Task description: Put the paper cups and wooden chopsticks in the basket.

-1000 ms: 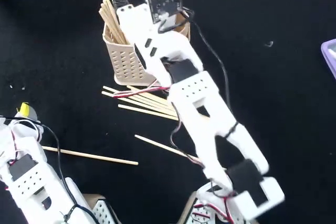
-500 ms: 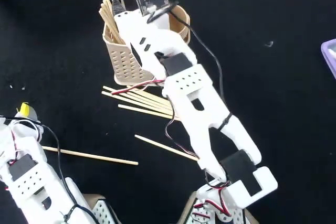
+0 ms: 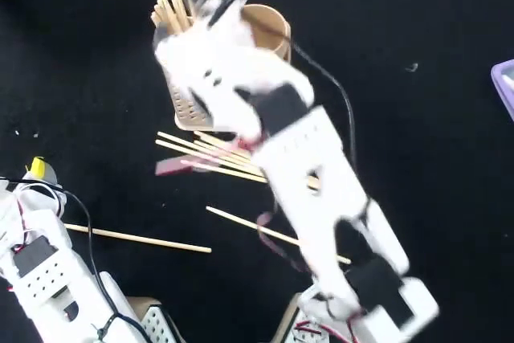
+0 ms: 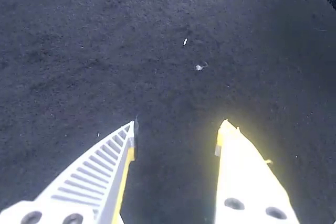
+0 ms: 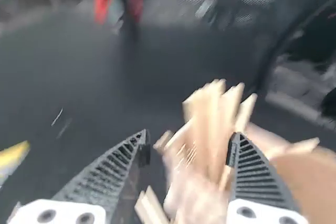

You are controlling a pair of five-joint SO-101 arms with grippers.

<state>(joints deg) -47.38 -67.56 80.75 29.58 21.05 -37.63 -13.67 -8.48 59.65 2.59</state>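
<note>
The left gripper [image 4: 178,125] is well left of the basket [image 3: 185,106], jaws apart and empty, over bare bench [image 4: 105,51]. Loose chopsticks [image 3: 136,237] lie on the bench near the basket. The basket holds a chopstick bundle [image 3: 170,12] and a paper cup [image 3: 269,26]. The right gripper [image 5: 189,135] is above the basket, jaws apart, straddling the bundle.

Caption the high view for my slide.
Right arm stretched over the basket holding bundled chopsticks and a paper cup; loose chopsticks lie on the black table.

High cam top-down; wrist cams low, fwd; basket [image 3: 185,110] prob. shared.
</note>
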